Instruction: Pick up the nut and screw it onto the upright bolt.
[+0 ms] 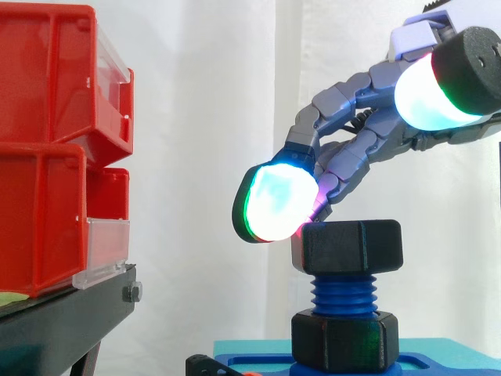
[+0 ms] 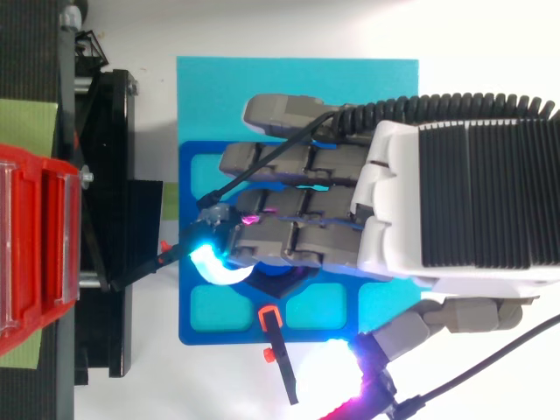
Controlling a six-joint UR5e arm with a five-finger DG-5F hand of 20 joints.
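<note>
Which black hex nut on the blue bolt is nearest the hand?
The upper black nut atop the blue threaded bolt, beside the hand; the lower nut sits at its base.

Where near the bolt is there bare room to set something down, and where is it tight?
Free: two pockets of the tray flanking the clamp, and the mat strip beyond the tray on the far side of the hand. Crowded: the hand covers the tray's middle, above nut and bolt; the stand crowds one tray edge.
</note>
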